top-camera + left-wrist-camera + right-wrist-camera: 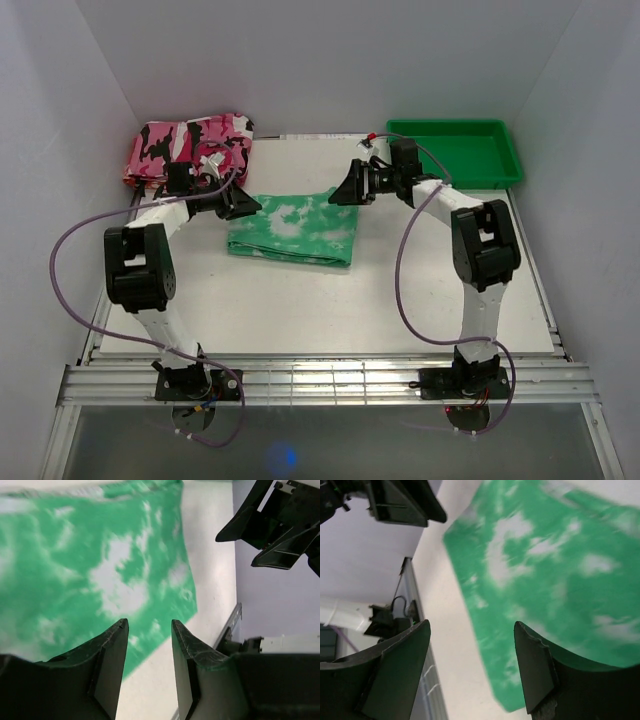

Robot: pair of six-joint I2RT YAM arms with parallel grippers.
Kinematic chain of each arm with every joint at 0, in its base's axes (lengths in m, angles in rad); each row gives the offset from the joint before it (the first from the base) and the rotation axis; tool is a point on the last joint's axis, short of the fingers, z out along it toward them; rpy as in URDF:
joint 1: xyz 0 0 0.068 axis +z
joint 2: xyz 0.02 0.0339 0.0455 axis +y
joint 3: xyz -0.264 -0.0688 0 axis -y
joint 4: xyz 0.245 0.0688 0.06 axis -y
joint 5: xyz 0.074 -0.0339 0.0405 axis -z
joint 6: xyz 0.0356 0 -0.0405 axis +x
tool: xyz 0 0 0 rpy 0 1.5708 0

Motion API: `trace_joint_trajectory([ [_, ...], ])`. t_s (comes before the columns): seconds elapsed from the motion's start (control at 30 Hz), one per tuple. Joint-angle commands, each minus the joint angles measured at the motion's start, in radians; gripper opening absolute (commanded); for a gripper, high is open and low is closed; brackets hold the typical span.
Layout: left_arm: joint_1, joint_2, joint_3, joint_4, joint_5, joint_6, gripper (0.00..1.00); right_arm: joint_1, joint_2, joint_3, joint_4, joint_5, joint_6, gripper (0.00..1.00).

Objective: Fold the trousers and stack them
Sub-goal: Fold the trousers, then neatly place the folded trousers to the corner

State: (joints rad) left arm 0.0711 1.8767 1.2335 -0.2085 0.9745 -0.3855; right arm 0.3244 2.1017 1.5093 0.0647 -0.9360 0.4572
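The trousers (294, 229) lie folded flat in a rough rectangle on the white table, bright green with white blotches. They fill much of the left wrist view (95, 565) and the right wrist view (555, 570). My left gripper (247, 205) hovers open and empty at the cloth's far left corner, its tips (148, 626) above the cloth's edge. My right gripper (347, 190) hovers open and empty at the far right corner, its tips (472, 627) spread wide over the edge.
A folded pink, black and white camouflage cloth (190, 145) lies at the far left. A green plastic tray (456, 150) stands at the far right. White walls close in on three sides. Purple cables loop beside both arms.
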Motion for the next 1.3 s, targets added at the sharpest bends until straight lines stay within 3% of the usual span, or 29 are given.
trace_joint_trajectory([
  [0.0, 0.002, -0.126, -0.119, -0.083, 0.070, 0.050, 0.49, 0.079, -0.153, -0.151, 0.070, -0.096, 0.078, 0.73],
  [0.17, 0.041, -0.114, -0.287, 0.039, 0.027, -0.038, 0.47, 0.104, -0.145, -0.382, 0.173, -0.074, 0.129, 0.73],
  [0.37, 0.139, 0.152, -0.247, 0.020, -0.039, 0.002, 0.47, 0.091, 0.032, -0.296, 0.058, 0.064, -0.023, 0.73],
  [0.43, 0.153, 0.171, -0.240, 0.005, -0.039, 0.007, 0.47, 0.059, 0.053, -0.267, -0.023, 0.085, -0.093, 0.73],
  [0.6, 0.151, 0.040, -0.194, -0.101, 0.058, 0.121, 0.55, 0.015, -0.017, -0.166, -0.235, 0.121, -0.254, 0.70],
  [0.7, 0.153, -0.115, -0.134, -0.205, 0.029, 0.245, 0.69, 0.028, -0.121, -0.112, -0.311, 0.150, -0.318, 0.75],
  [0.8, 0.154, -0.259, -0.060, -0.256, -0.099, 0.333, 0.84, 0.112, -0.204, -0.007, -0.365, 0.319, -0.446, 0.89],
  [0.9, 0.170, -0.379, -0.034, -0.188, -0.254, 0.314, 0.96, 0.238, -0.188, 0.121, -0.419, 0.533, -0.641, 0.96],
  [0.97, 0.180, -0.434, -0.060, -0.125, -0.359, 0.229, 0.98, 0.307, -0.166, 0.155, -0.416, 0.615, -0.797, 0.96],
  [1.03, 0.182, -0.494, -0.063, -0.097, -0.570, 0.122, 0.98, 0.399, -0.143, 0.166, -0.375, 0.681, -0.882, 0.97],
  [1.13, 0.200, -0.501, -0.046, -0.120, -0.568, 0.090, 0.98, 0.504, -0.051, 0.219, -0.315, 0.744, -1.012, 0.97],
  [1.27, 0.272, -0.404, 0.006, -0.265, -0.452, 0.017, 0.98, 0.597, 0.050, 0.284, -0.273, 0.763, -1.089, 0.95],
])
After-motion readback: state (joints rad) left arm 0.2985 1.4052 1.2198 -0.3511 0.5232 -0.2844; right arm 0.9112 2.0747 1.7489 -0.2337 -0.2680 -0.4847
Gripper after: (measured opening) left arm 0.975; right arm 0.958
